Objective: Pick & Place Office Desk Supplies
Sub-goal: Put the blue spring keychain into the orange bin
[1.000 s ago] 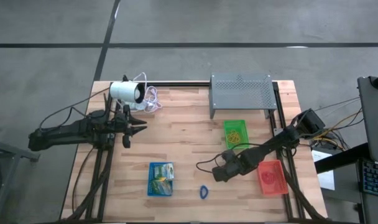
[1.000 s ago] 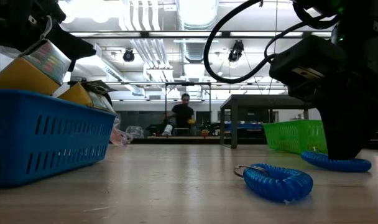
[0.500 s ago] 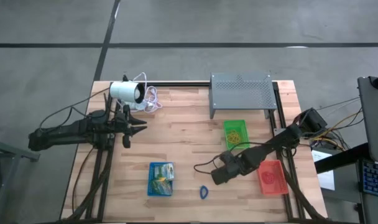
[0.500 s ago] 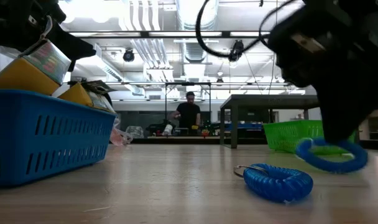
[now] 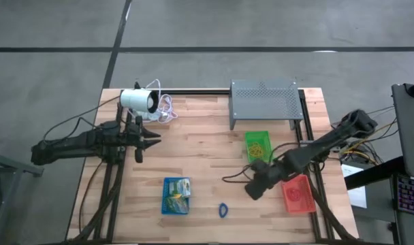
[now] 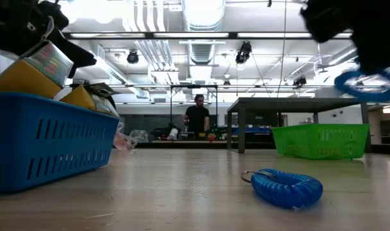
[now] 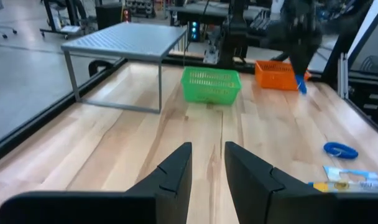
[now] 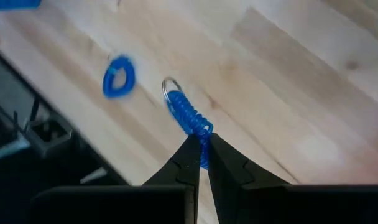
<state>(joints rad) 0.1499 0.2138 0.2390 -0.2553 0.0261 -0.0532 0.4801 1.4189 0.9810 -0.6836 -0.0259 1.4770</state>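
One blue coil in the air, one left

The right gripper point(image 8: 200, 151) pinches a blue coil loop point(image 8: 188, 116) beside the red tray point(image 5: 297, 195); another blue loop point(image 5: 223, 210) lies farther off, unsorted.

table point(image 5: 200, 156) | on it: blue tray point(image 5: 176, 196), green tray point(image 5: 257, 145), red tray point(image 5: 297, 194), blue loop point(image 5: 223, 210)
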